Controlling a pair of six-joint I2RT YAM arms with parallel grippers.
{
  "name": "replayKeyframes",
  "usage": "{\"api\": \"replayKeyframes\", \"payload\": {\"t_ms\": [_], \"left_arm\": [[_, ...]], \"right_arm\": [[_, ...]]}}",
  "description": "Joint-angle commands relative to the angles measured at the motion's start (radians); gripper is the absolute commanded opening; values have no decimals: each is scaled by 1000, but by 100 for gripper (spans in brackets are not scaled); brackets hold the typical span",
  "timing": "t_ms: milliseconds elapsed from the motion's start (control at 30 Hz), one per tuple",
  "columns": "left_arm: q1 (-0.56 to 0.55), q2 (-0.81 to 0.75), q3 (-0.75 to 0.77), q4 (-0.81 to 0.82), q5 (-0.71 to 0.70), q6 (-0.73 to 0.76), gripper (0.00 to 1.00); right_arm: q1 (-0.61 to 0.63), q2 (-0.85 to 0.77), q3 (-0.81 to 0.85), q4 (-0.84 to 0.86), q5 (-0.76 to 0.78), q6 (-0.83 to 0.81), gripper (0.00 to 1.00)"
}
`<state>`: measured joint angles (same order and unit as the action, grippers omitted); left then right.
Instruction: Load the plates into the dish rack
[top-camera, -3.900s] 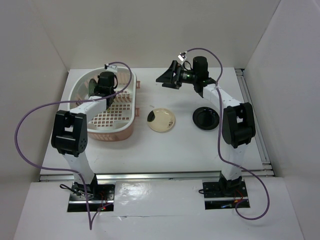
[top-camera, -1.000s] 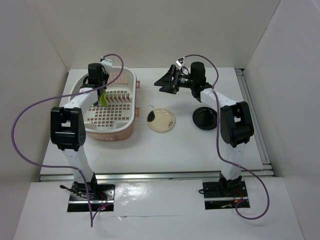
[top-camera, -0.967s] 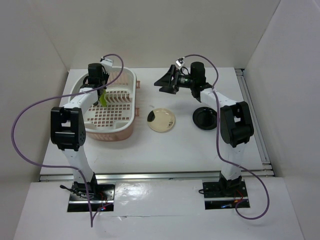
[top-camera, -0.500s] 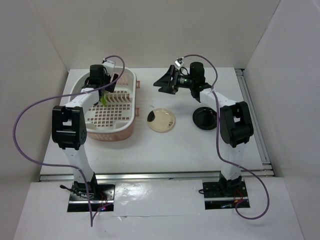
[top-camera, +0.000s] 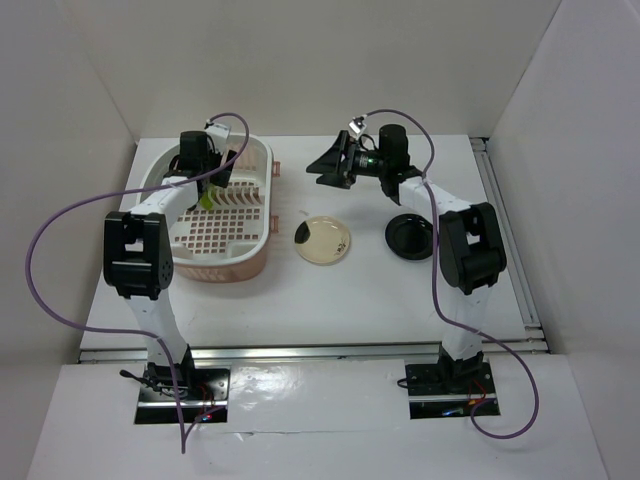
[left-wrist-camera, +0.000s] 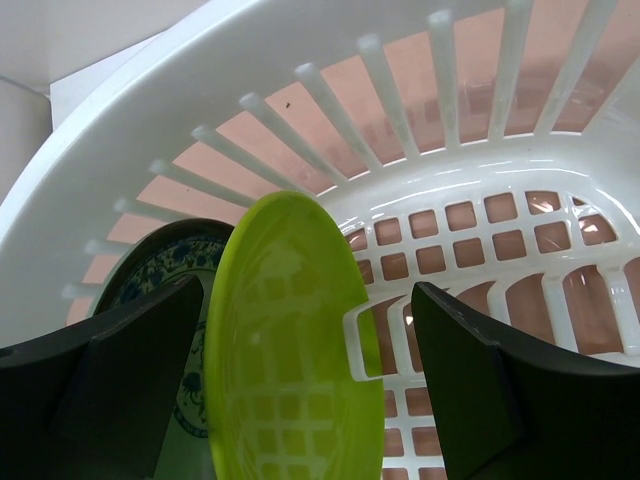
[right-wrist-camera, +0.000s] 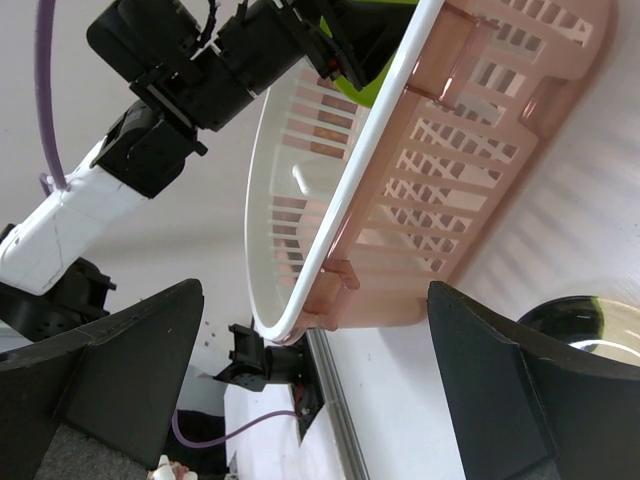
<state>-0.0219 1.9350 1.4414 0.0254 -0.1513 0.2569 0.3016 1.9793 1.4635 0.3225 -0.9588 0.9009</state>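
Could knock over the green plate (left-wrist-camera: 295, 350), standing on edge in the rack (left-wrist-camera: 150, 120) beside the blue plate (left-wrist-camera: 165, 265), when lifting the spread left hand (left-wrist-camera: 305, 300) with one finger so near its rim.

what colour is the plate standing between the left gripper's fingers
The plate is lime green, clearest in the left wrist view.

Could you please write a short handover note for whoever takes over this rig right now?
The left gripper is open, its fingers either side of the lime green plate, which stands upright in the dish rack.
The right gripper is open and empty, held above the table right of the rack.
Done: the green plate and the blue patterned plate stand in the rack.
Left: the cream plate and the black plate lie flat on the table.
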Motion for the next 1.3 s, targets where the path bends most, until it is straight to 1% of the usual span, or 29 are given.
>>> {"api": "replayKeyframes", "payload": {"t_ms": [0, 500, 633, 900, 1000, 1033, 1100, 1133, 1167, 1200, 1233, 1267], "left_arm": [[5, -54, 5, 24, 13, -13, 99], [5, -91, 43, -28, 13, -31, 99], [5, -117, 54, -28, 32, -51, 99], [-4, -162, 85, -48, 42, -42, 99], [-13, -205, 106, -48, 9, -31, 99], [-25, -217, 106, -59, -16, -31, 99], [-47, -275, 143, -74, -62, -59, 99], [-59, -303, 157, -88, -77, -83, 99], [-87, -333, 180, -116, -61, -160, 99], [-99, -365, 191, -136, -27, -218, 99], [-110, -425, 200, -154, 28, -275, 99], [-134, -447, 224, -207, 156, -382, 99]], "right_arm": [[18, 7, 0, 67, -21, 1, 100], [27, 7, 0, 67, -21, 1, 100], [36, 16, 0, 67, -21, 1, 100], [36, 16, 11, 67, -31, 1, 100], [36, 16, 11, 67, -31, 1, 100], [36, 16, 21, 47, -31, -22, 100], [36, 16, 89, -76, -5, -92, 100], [36, 16, 130, -152, 44, -220, 100], [36, 29, 180, -351, 93, -300, 100], [36, 29, 295, -450, 159, -375, 100], [13, 41, 345, -526, 284, -435, 100], [-5, 41, 381, -612, 332, -497, 100]]}}
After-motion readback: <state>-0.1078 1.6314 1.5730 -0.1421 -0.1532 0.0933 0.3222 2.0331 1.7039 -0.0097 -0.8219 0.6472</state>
